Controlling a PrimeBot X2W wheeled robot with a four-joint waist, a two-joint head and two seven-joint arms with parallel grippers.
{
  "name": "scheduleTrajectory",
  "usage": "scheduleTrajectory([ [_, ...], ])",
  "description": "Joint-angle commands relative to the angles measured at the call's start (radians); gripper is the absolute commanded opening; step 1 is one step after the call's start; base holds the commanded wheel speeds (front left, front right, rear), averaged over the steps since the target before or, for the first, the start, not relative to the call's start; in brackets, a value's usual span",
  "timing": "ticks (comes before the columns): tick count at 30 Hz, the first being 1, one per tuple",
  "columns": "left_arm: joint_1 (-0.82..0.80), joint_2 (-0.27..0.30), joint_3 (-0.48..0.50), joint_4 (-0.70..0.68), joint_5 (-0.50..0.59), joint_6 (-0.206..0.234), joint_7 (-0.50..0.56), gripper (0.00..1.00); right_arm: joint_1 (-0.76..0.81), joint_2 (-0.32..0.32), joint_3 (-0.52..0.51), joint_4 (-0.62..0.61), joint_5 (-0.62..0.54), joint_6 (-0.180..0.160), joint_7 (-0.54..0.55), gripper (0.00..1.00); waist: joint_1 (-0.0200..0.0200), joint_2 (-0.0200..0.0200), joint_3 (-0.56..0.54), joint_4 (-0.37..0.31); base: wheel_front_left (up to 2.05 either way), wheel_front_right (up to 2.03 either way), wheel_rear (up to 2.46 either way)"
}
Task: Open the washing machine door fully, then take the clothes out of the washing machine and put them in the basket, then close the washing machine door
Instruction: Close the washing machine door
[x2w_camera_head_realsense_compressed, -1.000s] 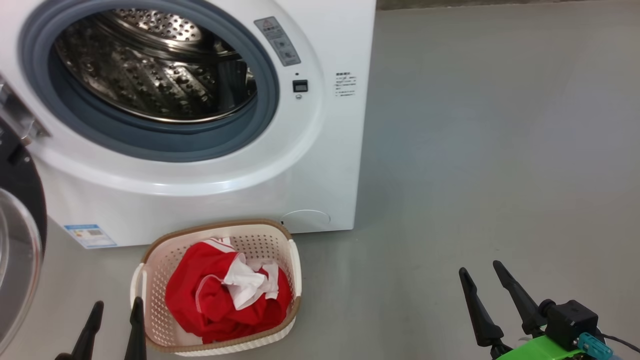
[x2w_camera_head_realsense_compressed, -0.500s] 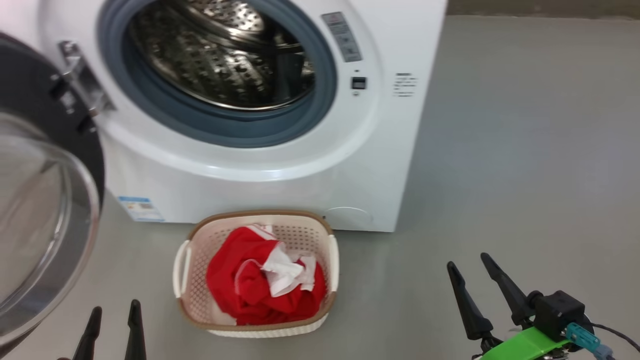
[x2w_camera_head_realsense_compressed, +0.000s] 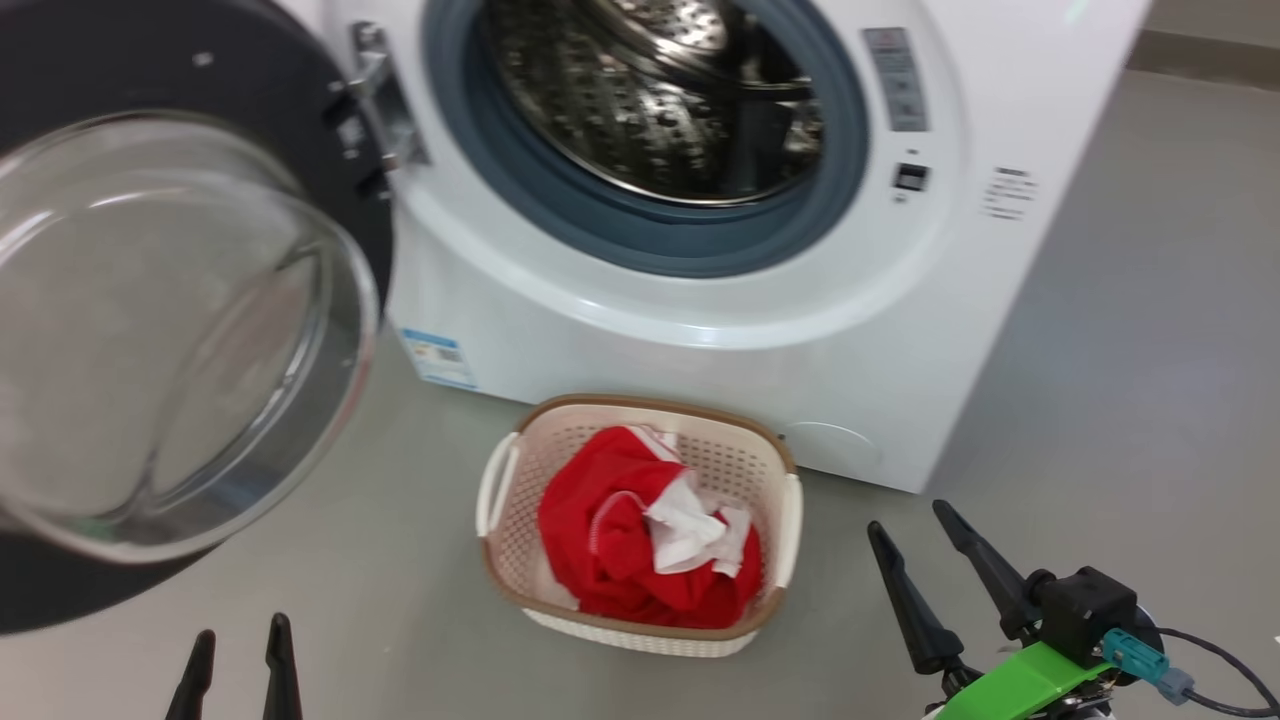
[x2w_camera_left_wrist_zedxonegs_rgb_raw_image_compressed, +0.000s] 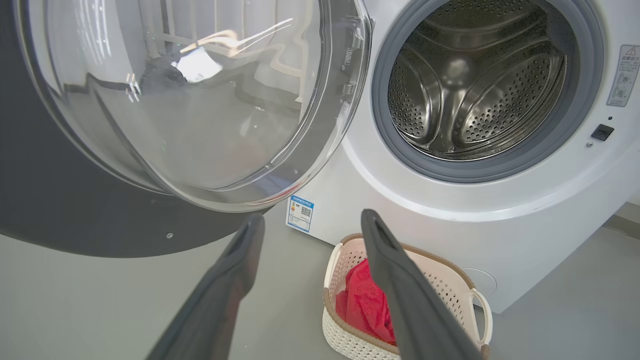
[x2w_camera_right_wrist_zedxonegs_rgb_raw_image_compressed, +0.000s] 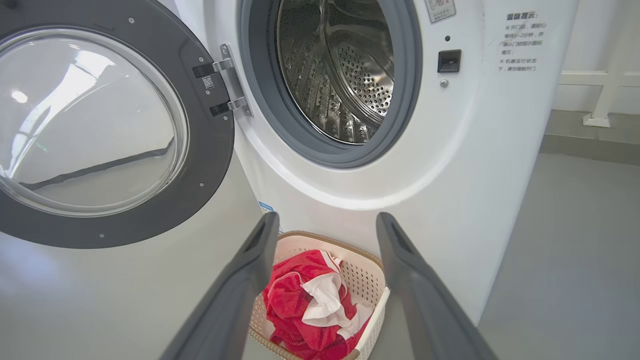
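Nearest you, your left claw (x2w_camera_head_realsense_compressed: 243, 632) sits low at 7 o'clock and your right claw (x2w_camera_head_realsense_compressed: 908, 520) at 5 o'clock. Both are spread wide and hold nothing.

Just past them, at 6 o'clock, the basket (x2w_camera_head_realsense_compressed: 600, 403) stands on the floor (x2w_camera_head_realsense_compressed: 1120, 400), close to the front of the washing machine (x2w_camera_head_realsense_compressed: 700, 380). The clothes (x2w_camera_head_realsense_compressed: 620, 540) lie piled inside it, red with a bit of white.

Here is what changed: your head turned left in the last second, so the whole picture slid right. The things themselves did not move. Now the washing machine door (x2w_camera_head_realsense_compressed: 250, 60) shows big at 10 o'clock, swung wide open on its hinge (x2w_camera_head_realsense_compressed: 375, 90).

Farther back, at 12 o'clock, the drum (x2w_camera_head_realsense_compressed: 650, 100) looks empty. So I think the taking-out part is done and only closing the door is left. Your left claw is the one nearer the door.

Watch the basket. It sits low in front of the machine, and I cannot tell if the door will swing over it or bump it.
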Motion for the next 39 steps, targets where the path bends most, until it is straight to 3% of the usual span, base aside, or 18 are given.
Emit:
scheduleTrajectory([
  [1, -0.018, 0.005, 0.033, -0.017, 0.004, -0.003, -0.008, 1.00, -0.035, -0.005, 0.032, -0.019, 0.005, 0.002, -0.005, 1.00, 0.0000, -0.0001, -0.011, 0.080, 0.00, 0.00, 0.00],
  [9, -0.004, 0.001, 0.030, -0.012, -0.002, -0.003, -0.008, 1.00, -0.040, -0.010, 0.058, -0.011, 0.018, 0.002, -0.005, 1.00, 0.0000, -0.0001, -0.016, 0.180, 0.00, 0.00, 0.00],
  [22, 0.032, 0.000, 0.049, -0.076, -0.079, 0.032, -0.008, 1.00, -0.149, -0.019, 0.166, 0.045, 0.048, 0.002, -0.005, 1.00, 0.0000, -0.0001, 0.013, 0.206, 0.00, 0.00, 0.00],
  [33, 0.037, 0.000, 0.049, -0.097, -0.095, 0.045, -0.008, 1.00, -0.168, -0.024, 0.186, 0.060, 0.063, 0.002, -0.005, 1.00, 0.0000, -0.0001, 0.013, 0.207, 0.00, 0.00, 0.00],
  [34, 0.034, 0.000, 0.050, -0.098, -0.101, 0.044, -0.008, 0.95, -0.168, -0.024, 0.186, 0.060, 0.063, 0.002, -0.005, 1.00, 0.0000, -0.0001, 0.013, 0.206, 0.00, 0.00, 0.00],
  [35, 0.031, 0.000, 0.052, -0.100, -0.105, 0.043, -0.008, 0.62, -0.166, -0.024, 0.184, 0.060, 0.064, 0.002, -0.005, 1.00, 0.0000, -0.0001, 0.012, 0.206, 0.00, 0.00, 0.00],
  [36, 0.027, 0.000, 0.054, -0.104, -0.104, 0.041, -0.008, 0.40, -0.165, -0.023, 0.182, 0.059, 0.064, 0.002, -0.005, 1.00, 0.0000, -0.0001, 0.012, 0.205, 0.00, 0.00, 0.00],
  [37, 0.022, 0.000, 0.055, -0.109, -0.110, 0.038, -0.008, 0.00, -0.163, -0.023, 0.179, 0.058, 0.063, 0.002, -0.005, 1.00, 0.0000, -0.0001, 0.011, 0.205, 0.00, 0.00, 0.00],
  [39, 0.010, 0.000, 0.060, -0.122, -0.119, 0.032, -0.008, 0.00, -0.157, -0.021, 0.173, 0.056, 0.062, 0.002, -0.005, 1.00, 0.0000, -0.0001, 0.010, 0.204, 0.00, 0.00, 0.00],
])
